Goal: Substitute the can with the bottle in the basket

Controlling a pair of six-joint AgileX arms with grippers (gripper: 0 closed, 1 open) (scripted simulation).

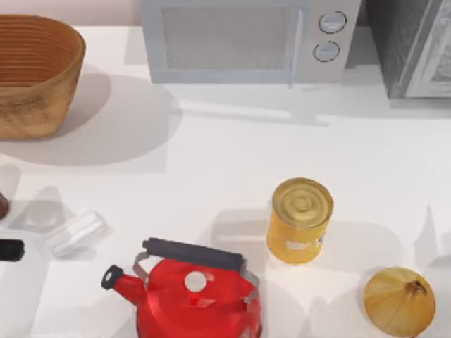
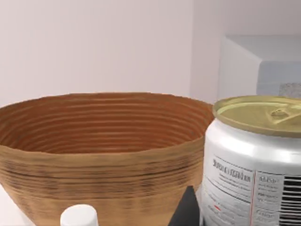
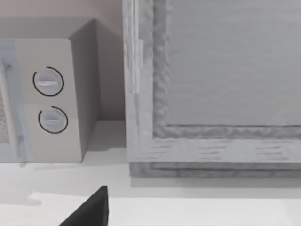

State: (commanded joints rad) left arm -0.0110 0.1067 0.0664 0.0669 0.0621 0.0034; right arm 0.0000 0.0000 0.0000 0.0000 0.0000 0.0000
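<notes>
The wicker basket (image 1: pixel 32 77) stands at the table's far left corner, and its ribbed inside (image 2: pixel 94 127) looks empty in the left wrist view. The can (image 2: pixel 256 165), with a white printed label and dull gold top, stands upright very close to the left wrist camera, outside the basket and on the near side of it. My left gripper (image 1: pixel 8 250) is at the table's left edge, and a dark part of it (image 2: pixel 184 212) shows right beside the can. The bottle's white cap (image 2: pixel 79 217) sits low in front of the basket, and its brown body (image 1: pixel 2 205) peeks in at the left edge.
A clear ribbed object (image 1: pixel 76 233) lies near the left edge. A red kettle (image 1: pixel 194 292), a large yellow can (image 1: pixel 299 220) and an onion (image 1: pixel 399 301) stand along the front. A microwave (image 1: pixel 243 39) and a grey appliance (image 1: pixel 416 46) line the back. My right gripper (image 3: pixel 89 209) is parked facing them.
</notes>
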